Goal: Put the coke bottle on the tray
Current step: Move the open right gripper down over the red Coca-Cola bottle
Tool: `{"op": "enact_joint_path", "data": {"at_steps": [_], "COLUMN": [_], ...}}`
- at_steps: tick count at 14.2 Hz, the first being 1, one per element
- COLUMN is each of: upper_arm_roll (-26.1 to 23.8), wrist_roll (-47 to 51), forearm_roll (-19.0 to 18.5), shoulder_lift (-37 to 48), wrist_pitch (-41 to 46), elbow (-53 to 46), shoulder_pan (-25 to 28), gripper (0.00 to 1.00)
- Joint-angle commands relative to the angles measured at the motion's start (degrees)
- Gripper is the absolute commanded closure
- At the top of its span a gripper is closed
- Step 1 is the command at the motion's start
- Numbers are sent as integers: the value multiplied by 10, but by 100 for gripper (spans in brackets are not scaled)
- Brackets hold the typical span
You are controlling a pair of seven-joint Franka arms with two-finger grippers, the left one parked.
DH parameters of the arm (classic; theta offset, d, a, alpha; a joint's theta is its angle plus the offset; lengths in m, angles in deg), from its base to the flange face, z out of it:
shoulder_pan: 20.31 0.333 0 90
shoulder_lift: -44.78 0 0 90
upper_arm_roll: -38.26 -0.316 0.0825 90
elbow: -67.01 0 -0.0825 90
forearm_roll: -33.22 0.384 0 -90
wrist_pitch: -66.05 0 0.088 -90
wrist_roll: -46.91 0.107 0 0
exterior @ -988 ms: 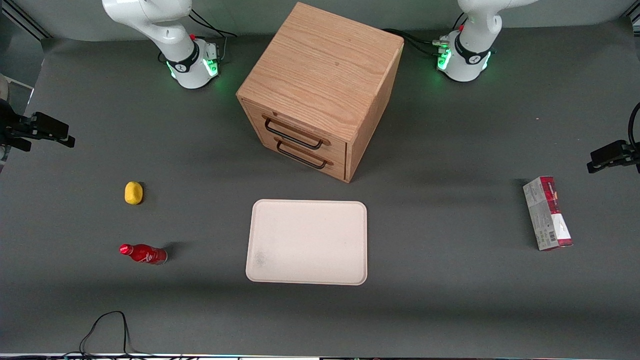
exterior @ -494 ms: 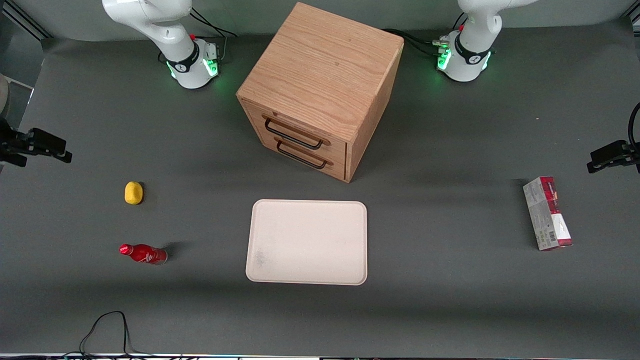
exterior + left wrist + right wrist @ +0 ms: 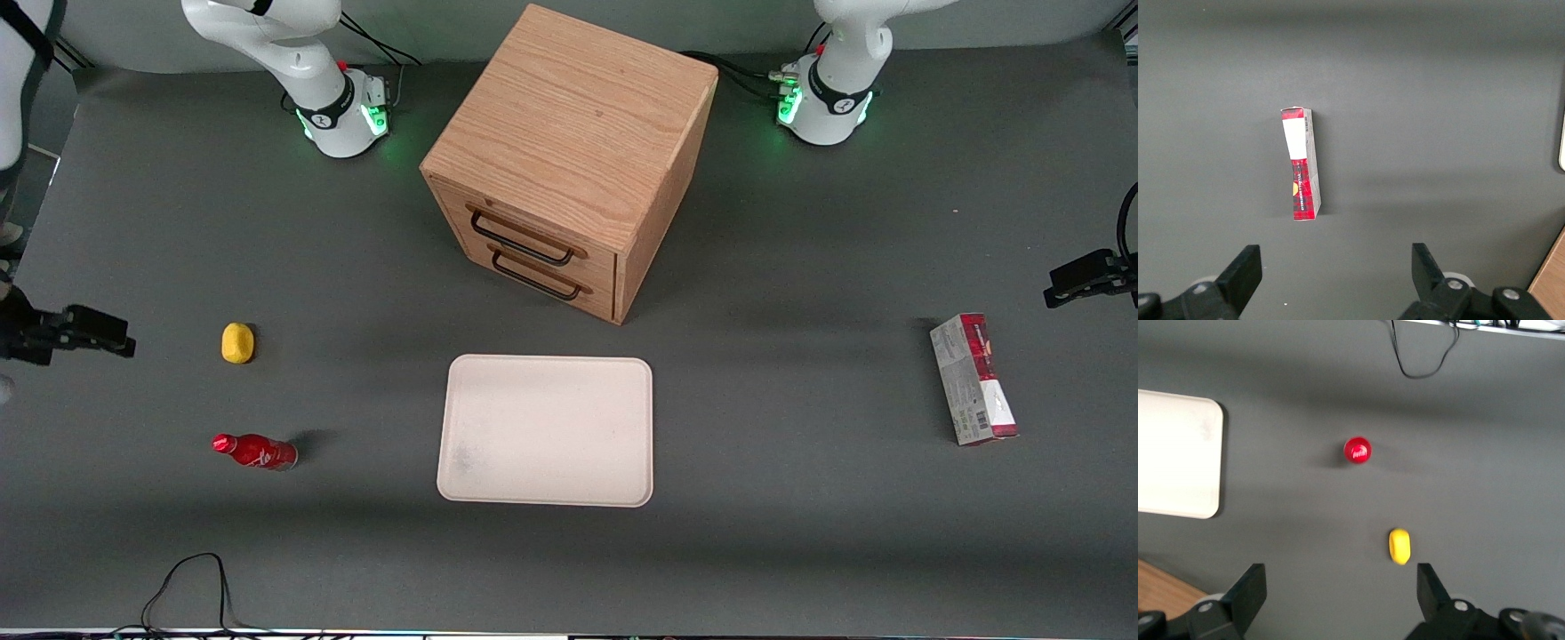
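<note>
Both fingers (image 3: 1248, 590) spread wide, empty, high above coke bottle (image 3: 1357, 450); tray (image 3: 1178, 453) nearby.

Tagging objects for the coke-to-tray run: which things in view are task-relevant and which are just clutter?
Task-relevant:
- coke bottle, upright on the table, untouched
- tray, nothing on it
- pincer, open, high at the working arm's end of the table, holding nothing

Clutter:
- yellow lump, beside the bottle
- wooden drawer cabinet
- red-and-grey carton, toward the parked arm's end
</note>
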Motion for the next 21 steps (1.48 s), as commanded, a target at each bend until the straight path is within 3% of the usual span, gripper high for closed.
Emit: {"op": "enact_joint_path", "data": {"at_steps": [1, 9, 17, 21], "upper_arm_roll": [-18, -26, -27, -27], "wrist_roll": [-20, -20, -20, -20], "forearm_roll": [11, 10, 9, 6], "shoulder_lift": [-51, -57, -151, -182], "wrist_pitch": [27, 22, -15, -78], "elbow": [-81, -80, -65, -20], "shoulder_pan": [-21, -27, -34, -32], "gripper": [0, 0, 0, 0]}}
